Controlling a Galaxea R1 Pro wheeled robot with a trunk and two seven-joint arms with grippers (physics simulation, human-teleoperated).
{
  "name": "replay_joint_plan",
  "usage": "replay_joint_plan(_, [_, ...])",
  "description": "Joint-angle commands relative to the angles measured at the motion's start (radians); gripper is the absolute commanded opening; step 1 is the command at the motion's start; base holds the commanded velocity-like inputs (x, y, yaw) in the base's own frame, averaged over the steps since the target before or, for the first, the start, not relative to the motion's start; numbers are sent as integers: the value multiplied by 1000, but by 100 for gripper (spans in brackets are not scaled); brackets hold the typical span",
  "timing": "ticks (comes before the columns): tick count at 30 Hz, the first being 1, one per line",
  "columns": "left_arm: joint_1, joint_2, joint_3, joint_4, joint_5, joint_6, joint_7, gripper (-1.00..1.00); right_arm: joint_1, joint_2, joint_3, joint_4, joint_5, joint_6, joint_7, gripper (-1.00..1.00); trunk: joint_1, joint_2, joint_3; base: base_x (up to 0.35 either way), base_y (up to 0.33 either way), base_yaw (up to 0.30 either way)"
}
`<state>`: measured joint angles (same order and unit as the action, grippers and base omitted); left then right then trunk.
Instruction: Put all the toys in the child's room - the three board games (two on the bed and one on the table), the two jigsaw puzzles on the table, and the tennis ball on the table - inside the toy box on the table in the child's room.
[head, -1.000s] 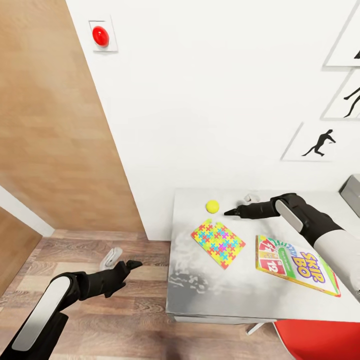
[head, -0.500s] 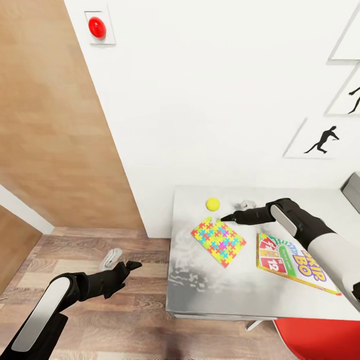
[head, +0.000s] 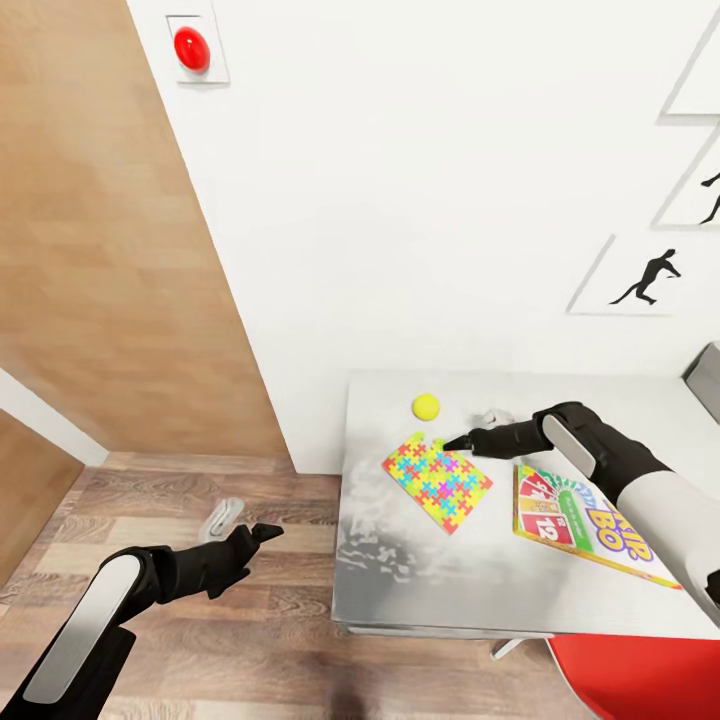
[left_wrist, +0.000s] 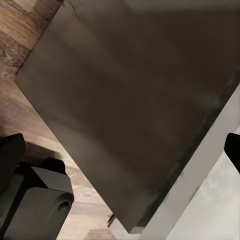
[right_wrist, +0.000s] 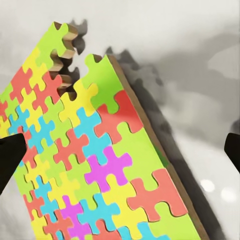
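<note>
– What is seen on the counter (head: 440, 590)?
– A bright puzzle (head: 437, 483) lies flat near a small yellow-green ball (head: 425, 406); a SKIP BO box (head: 585, 527) is laid beside them.

My right arm stretched forward, right gripper (head: 458, 441) fingers spread wide. My left arm low, bent, left gripper (head: 262, 531) also spread.

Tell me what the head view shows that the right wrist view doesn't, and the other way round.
Head view alone: the tennis ball, the SKIP BO board game, the left gripper over the floor, the wall prints. Right wrist view alone: the puzzle's brown edge thickness and a piece-shaped notch at one corner. Both share the jigsaw puzzle on the table, with the right gripper open above it.
</note>
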<state>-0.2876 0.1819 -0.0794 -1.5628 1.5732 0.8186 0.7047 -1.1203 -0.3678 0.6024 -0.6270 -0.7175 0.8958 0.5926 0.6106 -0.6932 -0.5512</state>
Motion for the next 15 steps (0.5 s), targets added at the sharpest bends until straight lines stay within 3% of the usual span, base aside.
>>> replay_joint_plan(1, [-1,1,-1,-1,10,-1,11,100,10,-1,8,1,26,-4,2,100,0,-1,-1,0,0,0])
replay_joint_plan(15, [-1,2,0,6,10,-1,10,100,24,-3,6,8,26,12,-41,100,0,-1,-2,0,0,0])
